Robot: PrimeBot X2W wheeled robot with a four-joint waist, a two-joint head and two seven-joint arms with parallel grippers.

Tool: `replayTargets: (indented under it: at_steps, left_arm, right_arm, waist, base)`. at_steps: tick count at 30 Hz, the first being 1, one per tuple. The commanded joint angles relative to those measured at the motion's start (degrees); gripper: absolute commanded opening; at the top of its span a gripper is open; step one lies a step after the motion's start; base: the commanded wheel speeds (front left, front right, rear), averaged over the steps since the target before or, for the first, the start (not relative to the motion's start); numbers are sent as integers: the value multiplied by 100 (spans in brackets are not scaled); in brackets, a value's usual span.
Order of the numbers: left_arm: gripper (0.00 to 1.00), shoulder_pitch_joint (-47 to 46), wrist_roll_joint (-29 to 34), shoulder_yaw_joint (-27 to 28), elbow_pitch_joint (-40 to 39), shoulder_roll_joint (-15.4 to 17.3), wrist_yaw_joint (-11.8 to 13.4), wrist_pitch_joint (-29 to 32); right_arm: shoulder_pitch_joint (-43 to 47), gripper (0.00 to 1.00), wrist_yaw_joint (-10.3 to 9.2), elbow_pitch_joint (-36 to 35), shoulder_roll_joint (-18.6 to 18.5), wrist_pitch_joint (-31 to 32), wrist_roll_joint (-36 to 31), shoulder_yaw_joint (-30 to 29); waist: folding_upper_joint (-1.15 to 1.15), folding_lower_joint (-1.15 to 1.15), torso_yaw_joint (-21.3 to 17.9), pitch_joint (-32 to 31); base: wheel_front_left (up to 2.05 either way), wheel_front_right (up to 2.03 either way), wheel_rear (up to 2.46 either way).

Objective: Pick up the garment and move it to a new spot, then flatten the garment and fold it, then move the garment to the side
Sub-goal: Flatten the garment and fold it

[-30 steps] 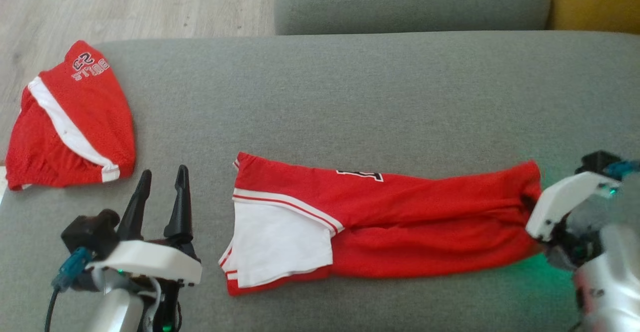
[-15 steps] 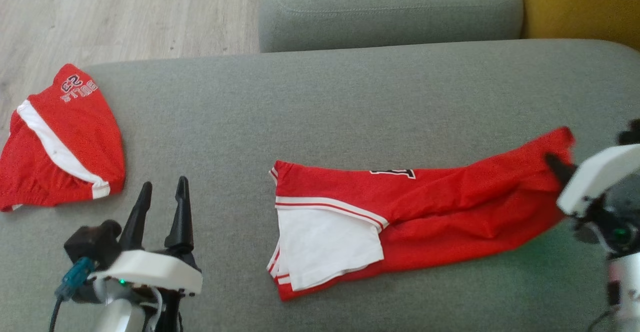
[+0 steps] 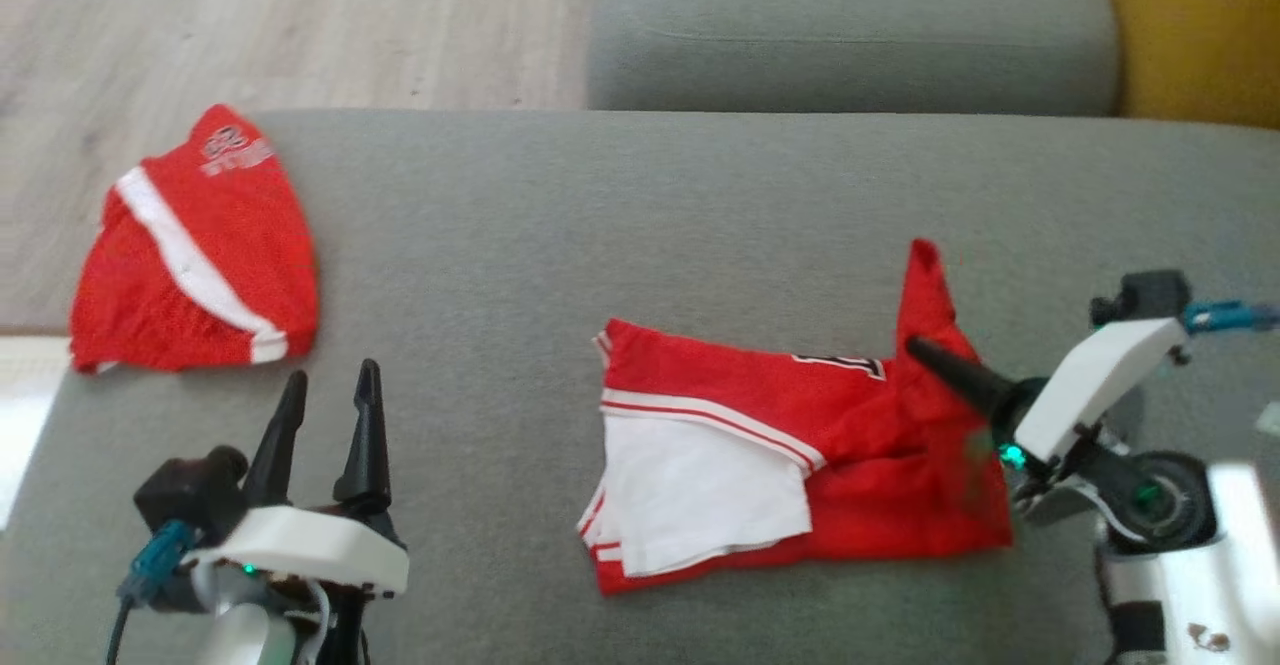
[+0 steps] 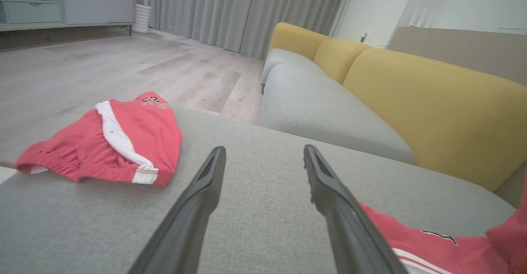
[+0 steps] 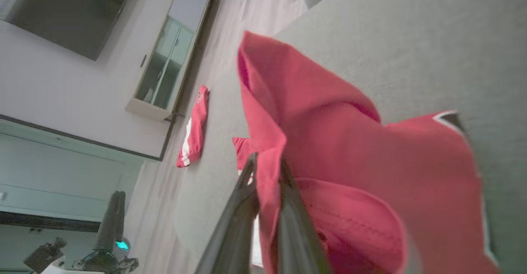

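white-cased gripper (image 3: 332,373), tapered black fingers (image 3: 365,435)

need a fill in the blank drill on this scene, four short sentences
The right gripper is ___ on a raised end of the red and white jersey.
The left gripper has its jaws ___, holding nothing.
The folded red shorts with a white stripe lie on the jersey's ___ side in the head view.
Both garments lie on a ___ fabric sofa cushion.
Missing words: shut; open; left; grey.
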Motion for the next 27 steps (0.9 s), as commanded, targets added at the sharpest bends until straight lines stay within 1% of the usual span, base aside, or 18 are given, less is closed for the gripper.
replayTargets:
  at_steps: [1,6,13,16,20,21,24,25,26,27]
  left_arm:
    - [100,-295,89,214,-188,23,-6,-70]
    - [100,-296,253,198,-166,-47,-41,-70]
    - [100,-346,366,179,-68,-158,-125,-70]
    - [100,-386,393,199,-28,-182,-160,-70]
    - [100,-419,418,255,4,-207,-195,-70]
    - [100,-419,418,255,4,-207,-195,-70]
    - [100,-416,438,307,20,-225,-202,-70]
    - [100,-409,443,328,22,-230,-201,-70]
    - [100,-406,452,357,37,-242,-210,-70]
    - [100,-410,458,368,39,-250,-216,-70]
  right_arm:
    - [-274,0,-4,-4,34,-54,383,247]
    - [-444,0,-4,902,38,-708,1516,836]
    - [-1003,0,-4,2114,39,-1556,2424,1673]
    - [-1251,0,-4,2614,39,-1778,2684,1991]
    - [-1534,0,-4,3222,40,-1990,2843,2352]
    - [-1534,0,-4,3222,40,-1990,2843,2352]
    - [-1661,0,-4,3534,40,-2041,2962,2643]
    - [-1688,45,-4,3575,40,-2030,3024,2751]
    - [-1729,100,-4,3529,40,-2068,3165,2938]
    - [-1740,100,-4,3480,40,-2118,3243,3003]
  waist:
    - [0,0,286,-21]
    - [0,0,752,-37]
    - [0,0,1264,38]
    - [0,0,1410,79]
    - [0,0,1500,127]
    - [0,0,1500,127]
    - [0,0,1483,150]
    - [0,0,1459,157]
    - [0,0,1391,166]
    - [0,0,1349,170]
  base:
    - [0,0,0]
    - [0,0,0]
    - [0,0,0]
    - [0,0,0]
    - [0,0,0]
    - [0,0,0]
    - [0,0,0]
    - [0,0,0]
    - [0,0,0]
    - [0,0,0]
